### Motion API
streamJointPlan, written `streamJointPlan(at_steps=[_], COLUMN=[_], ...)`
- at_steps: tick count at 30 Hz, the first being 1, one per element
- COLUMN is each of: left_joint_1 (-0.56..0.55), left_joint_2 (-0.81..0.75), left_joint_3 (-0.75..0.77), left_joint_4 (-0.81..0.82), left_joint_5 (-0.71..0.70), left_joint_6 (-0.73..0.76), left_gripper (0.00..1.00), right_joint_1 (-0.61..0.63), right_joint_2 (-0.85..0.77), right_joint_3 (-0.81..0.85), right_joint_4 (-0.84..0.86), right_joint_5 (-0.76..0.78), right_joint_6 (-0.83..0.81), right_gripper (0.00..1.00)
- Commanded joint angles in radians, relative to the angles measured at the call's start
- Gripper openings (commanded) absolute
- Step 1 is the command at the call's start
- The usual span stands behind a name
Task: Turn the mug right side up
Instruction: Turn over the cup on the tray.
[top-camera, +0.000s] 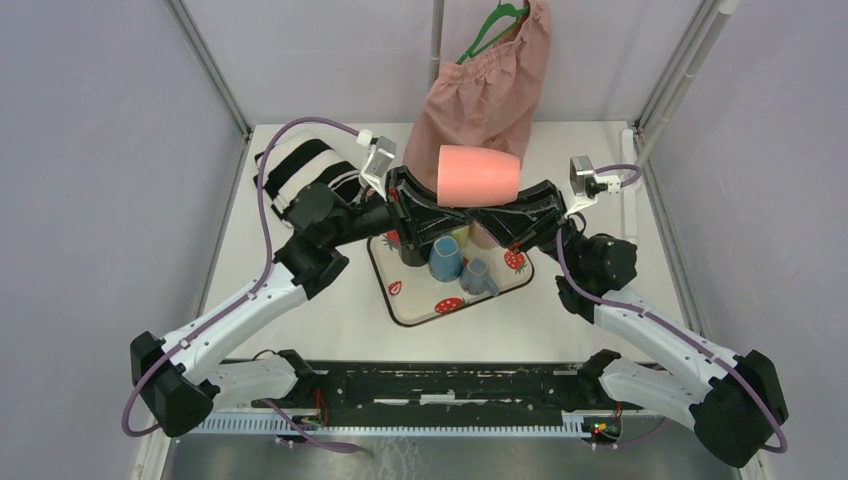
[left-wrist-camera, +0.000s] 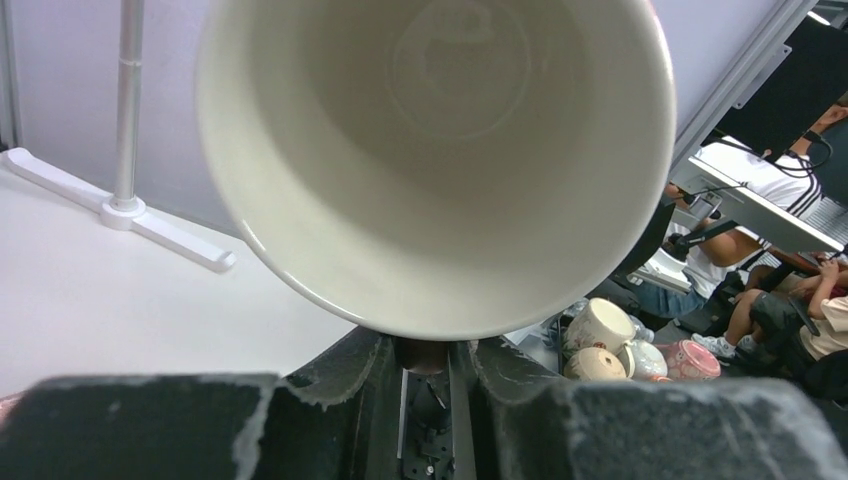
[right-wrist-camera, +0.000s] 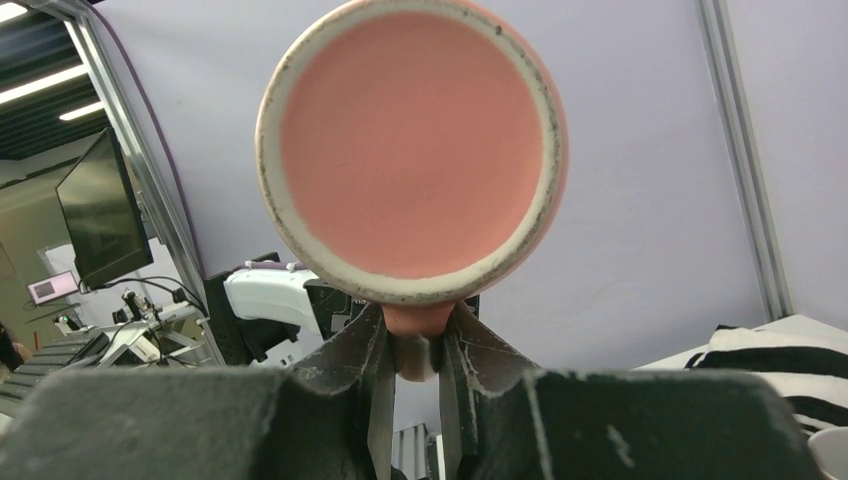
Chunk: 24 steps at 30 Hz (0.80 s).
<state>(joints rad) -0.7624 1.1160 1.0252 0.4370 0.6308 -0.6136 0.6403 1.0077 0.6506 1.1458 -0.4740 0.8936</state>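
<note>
Mug (left-wrist-camera: 430, 150) — smooth glossy ceramic inside, matt pink outside — rough, speckled foot ring.

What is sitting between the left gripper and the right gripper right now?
The pink mug, on its side in the air, in the top view. The left gripper faces its open mouth, the right gripper its base; both pinch its handle.

At the top centre of the overhead view you have a pink garment (top-camera: 480, 100) hanging from a green hanger (top-camera: 490, 28). A black-and-white striped cloth (top-camera: 300, 165) lies at the upper left of the table (top-camera: 310, 335). Mid-frame, a strawberry-print tray (top-camera: 415, 312) carries two blue cups (top-camera: 445, 258).
</note>
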Motion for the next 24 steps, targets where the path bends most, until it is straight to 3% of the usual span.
streamJointPlan(at_steps=[1,7,14,19,24], left_joint_1=[-0.009,-0.011,-0.011,-0.011,-0.011], left_joint_2=[0.008,0.009,0.010,-0.004,-0.017], left_joint_3=[0.015,0.017,0.041,0.039,0.039], left_joint_4=[0.110,0.111,0.060,0.037,0.008], left_joint_5=[-0.015,-0.012,-0.011,-0.025,-0.038], left_joint_6=[-0.045,-0.043,-0.014,0.006,0.028], left_gripper=[0.23,0.03,0.02,0.02,0.02], right_joint_1=[0.003,0.005,0.005,0.004,0.005], right_joint_2=[-0.013,-0.007,-0.022,-0.045,-0.054], right_joint_3=[0.025,0.022,0.003,-0.017,-0.020], right_joint_4=[0.092,0.095,0.081,0.040,0.026], right_joint_5=[-0.015,-0.018,0.013,0.047,0.052], right_joint_6=[0.011,0.013,0.003,-0.027,-0.033], right_gripper=[0.00,0.00,0.00,0.22,0.31])
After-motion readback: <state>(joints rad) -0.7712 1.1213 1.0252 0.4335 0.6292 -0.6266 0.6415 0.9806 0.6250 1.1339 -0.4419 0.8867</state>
